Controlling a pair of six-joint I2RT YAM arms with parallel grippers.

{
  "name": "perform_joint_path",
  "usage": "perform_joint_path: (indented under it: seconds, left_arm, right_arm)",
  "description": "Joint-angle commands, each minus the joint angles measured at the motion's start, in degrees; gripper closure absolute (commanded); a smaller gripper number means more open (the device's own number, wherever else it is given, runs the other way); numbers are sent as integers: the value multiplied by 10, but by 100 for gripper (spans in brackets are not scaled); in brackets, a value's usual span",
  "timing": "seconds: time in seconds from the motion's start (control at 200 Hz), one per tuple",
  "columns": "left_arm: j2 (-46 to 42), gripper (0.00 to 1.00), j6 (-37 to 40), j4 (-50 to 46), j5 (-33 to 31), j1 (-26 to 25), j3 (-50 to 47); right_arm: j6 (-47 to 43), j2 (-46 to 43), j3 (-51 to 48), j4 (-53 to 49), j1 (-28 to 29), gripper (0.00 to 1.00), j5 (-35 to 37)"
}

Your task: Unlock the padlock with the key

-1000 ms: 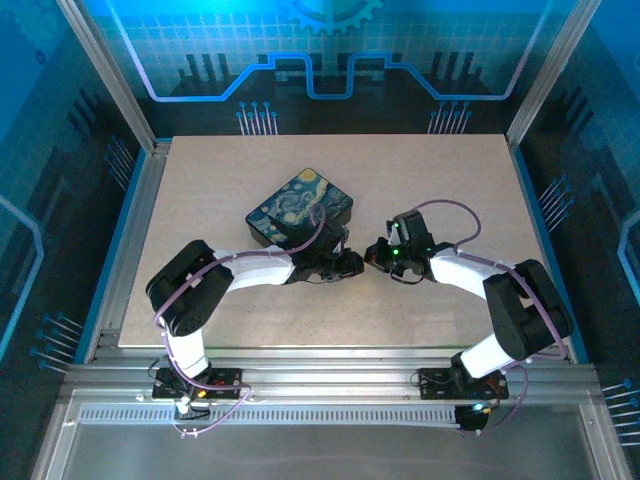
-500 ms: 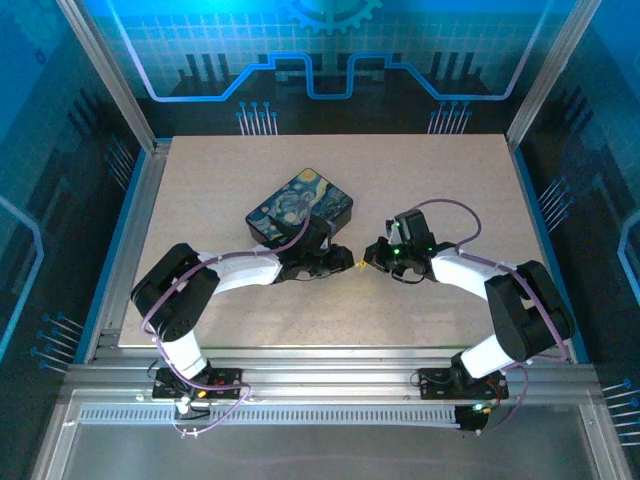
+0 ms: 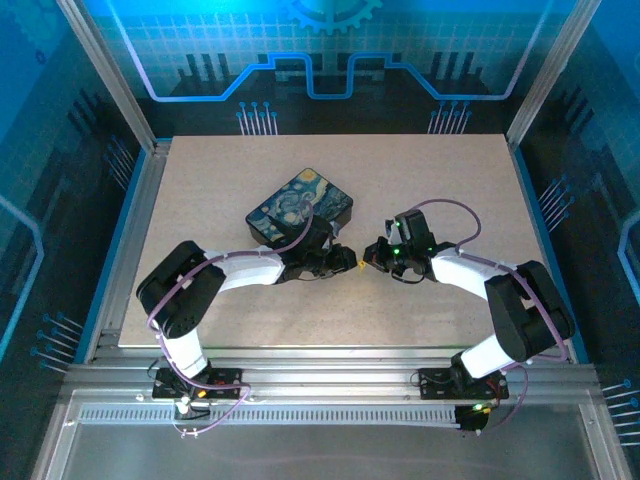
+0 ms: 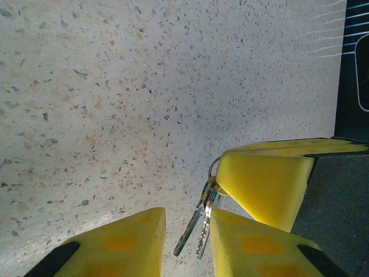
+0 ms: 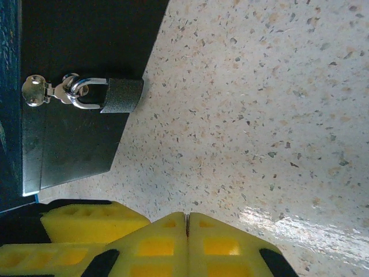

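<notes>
The ring of the thin silvery metal key (image 4: pixel 198 226) is hiding behind the closed right gripper (image 5: pixel 187 216), while the left gripper (image 4: pixel 185 222) is gaping narrowly around the blade.

No lettering, number or brand mark can be read anywhere, whether on the padlock (image 5: pixel 122 95), the box lid (image 3: pixel 298 205) or the wall panels (image 3: pixel 320 50).

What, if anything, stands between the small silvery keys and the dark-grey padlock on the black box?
Nothing visible. Bare speckled table lies between the shut right end effector, where the thin silvery metal keys hang, and the small dark-grey metal padlock on the black box. A yellow finger of the left end effector sits aside.
</notes>
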Motion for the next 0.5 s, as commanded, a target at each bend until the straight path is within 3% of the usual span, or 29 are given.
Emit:
perform_joint_path:
  seconds: [0.0,0.495]
  left_arm:
    - [9,75,-5,11,15,-4,0]
    - [11,81,-4,5,15,-12,2]
  right_arm:
    - [5,-9,4,5,-4,98,-12]
    - [13,2,2,21,-3,98,-18]
